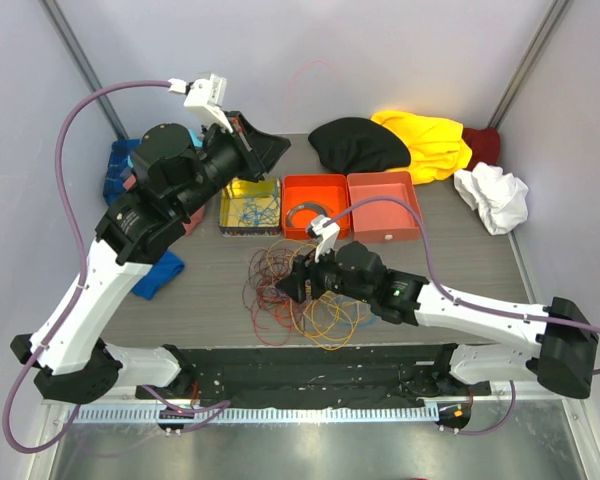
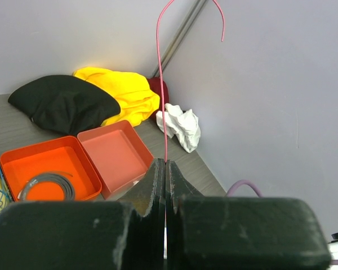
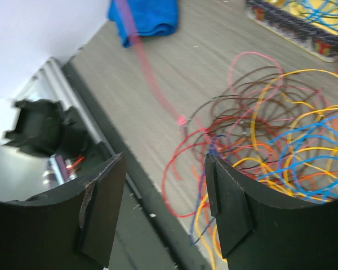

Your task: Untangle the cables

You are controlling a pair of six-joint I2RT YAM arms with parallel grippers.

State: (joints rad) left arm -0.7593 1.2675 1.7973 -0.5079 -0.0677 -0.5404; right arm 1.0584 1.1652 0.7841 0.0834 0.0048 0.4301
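The cables [image 1: 302, 297] lie in a loose tangle of yellow, orange, blue, red and dark wires near the table's front middle. My left gripper [image 1: 272, 146] is raised high at the back, shut on one thin pink cable [image 2: 162, 84] that rises from its closed tips [image 2: 167, 166] and curls over. My right gripper [image 1: 288, 285] hovers low over the tangle's left side. In the right wrist view it [image 3: 164, 205] is open and empty, with the tangle [image 3: 270, 146] just beyond its right finger [image 3: 228, 197]. A blurred pink strand [image 3: 141, 56] runs up and left from the tangle.
Behind the tangle stand a yellow tray [image 1: 250, 207] of blue wires, an orange tray [image 1: 315, 205] holding a grey curved strip, and a salmon tray [image 1: 383, 205]. Black [image 1: 358, 145], yellow [image 1: 430, 140] and white [image 1: 492, 197] cloths lie at the back right. A blue cloth [image 1: 160, 275] lies left.
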